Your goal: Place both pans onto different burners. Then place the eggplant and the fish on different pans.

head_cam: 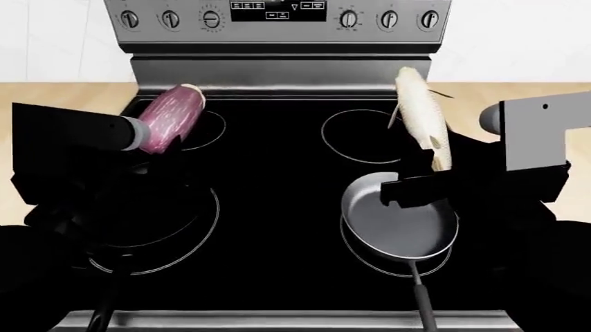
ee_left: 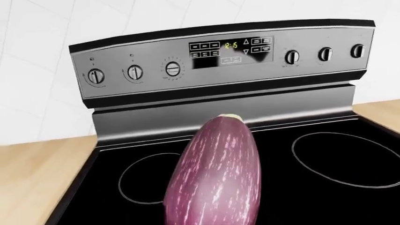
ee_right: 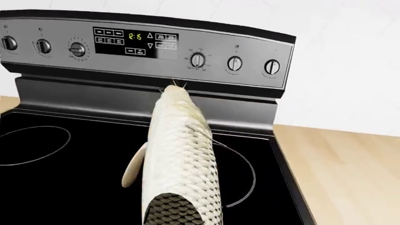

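My left gripper (head_cam: 151, 140) is shut on the purple eggplant (head_cam: 171, 117), holding it in the air over the back-left burner (head_cam: 214, 130); its fingers are hidden. In the left wrist view the eggplant (ee_left: 216, 173) points toward the stove back. The right gripper (head_cam: 441, 173) is shut on the pale fish (head_cam: 422, 111), above the back-right burner (head_cam: 356, 142); the fish (ee_right: 181, 159) is in the middle of the right wrist view. The grey pan (head_cam: 399, 225) sits on the front-right burner, just below the right gripper. The black pan (head_cam: 138, 232) lies on the large front-left burner, half hidden by my left arm.
The stove's steel control panel (head_cam: 277, 14) with knobs rises behind the cooktop. Wooden counter (head_cam: 55, 93) flanks both sides, and counter (ee_right: 337, 168) shows right of the glass. Both pan handles, grey pan's (head_cam: 423, 304) and black pan's (head_cam: 104, 304), point toward the front edge.
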You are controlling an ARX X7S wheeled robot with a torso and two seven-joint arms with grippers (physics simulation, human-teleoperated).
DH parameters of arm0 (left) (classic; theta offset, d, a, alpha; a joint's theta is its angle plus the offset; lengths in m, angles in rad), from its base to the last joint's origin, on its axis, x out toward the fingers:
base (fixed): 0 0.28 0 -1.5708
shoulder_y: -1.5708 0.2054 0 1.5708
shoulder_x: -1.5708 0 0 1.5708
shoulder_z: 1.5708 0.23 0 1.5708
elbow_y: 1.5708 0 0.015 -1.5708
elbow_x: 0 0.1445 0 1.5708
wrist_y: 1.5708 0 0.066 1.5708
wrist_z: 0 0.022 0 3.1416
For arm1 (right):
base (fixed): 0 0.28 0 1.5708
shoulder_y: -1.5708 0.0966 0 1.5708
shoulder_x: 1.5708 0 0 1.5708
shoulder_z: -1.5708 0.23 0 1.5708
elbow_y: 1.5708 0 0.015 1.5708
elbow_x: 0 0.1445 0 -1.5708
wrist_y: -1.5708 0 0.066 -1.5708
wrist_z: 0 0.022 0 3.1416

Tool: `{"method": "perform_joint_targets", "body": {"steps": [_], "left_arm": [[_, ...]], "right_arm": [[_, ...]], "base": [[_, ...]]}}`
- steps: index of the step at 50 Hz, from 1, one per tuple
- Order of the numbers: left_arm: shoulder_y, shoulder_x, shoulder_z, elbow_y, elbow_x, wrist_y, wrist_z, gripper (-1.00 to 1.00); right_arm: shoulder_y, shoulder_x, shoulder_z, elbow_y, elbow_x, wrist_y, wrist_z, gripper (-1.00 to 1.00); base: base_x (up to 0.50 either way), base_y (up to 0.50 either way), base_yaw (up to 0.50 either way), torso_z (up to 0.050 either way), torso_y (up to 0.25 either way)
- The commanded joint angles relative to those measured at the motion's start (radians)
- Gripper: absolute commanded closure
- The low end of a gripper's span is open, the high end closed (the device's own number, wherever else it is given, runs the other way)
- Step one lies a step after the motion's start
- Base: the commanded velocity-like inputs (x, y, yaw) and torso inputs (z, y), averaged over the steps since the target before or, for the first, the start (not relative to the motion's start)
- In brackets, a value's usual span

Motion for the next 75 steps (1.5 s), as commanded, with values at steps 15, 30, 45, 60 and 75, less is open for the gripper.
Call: {"method": "perform_joint_targets", "body": {"steps": [15, 30, 45, 60, 75], "left_arm": [[0.046, -0.04, -0.031, 0.001, -0.013, 0.033, -0.018, 1.0], [0.065, -0.04, -0.03, -0.006, 0.001, 0.042, -0.011, 1.0], [0.076, -0.047, -0.038, -0.008, 0.002, 0.052, -0.012, 1.0], [0.087, -0.052, -0.045, -0.013, 0.003, 0.061, -0.01, 1.0], [0.082, -0.083, -0.044, -0.007, -0.037, 0.031, -0.047, 1.0]], "right_arm": [[-0.178, 0.073, -0.051, 0.013, -0.095, 0.013, -0.027, 1.0], [-0.224, 0.061, -0.069, 0.029, -0.134, -0.005, -0.052, 1.0], [-0.209, 0.069, -0.058, 0.01, -0.103, -0.006, -0.045, -1.0], [-0.16, 0.08, -0.045, -0.022, -0.047, 0.009, -0.017, -1.0], [0.042, 0.152, 0.041, -0.131, 0.178, 0.005, 0.123, -1.0]], "base": [[0.0, 0.0, 0.0, 0.0, 0.0], [0.0, 0.0, 0.0, 0.001, 0.001], [0.0, 0.0, 0.0, 0.0, 0.001], [0.0, 0.0, 0.0, 0.0, 0.0], [0.0, 0.0, 0.0, 0.0, 0.001]]}}
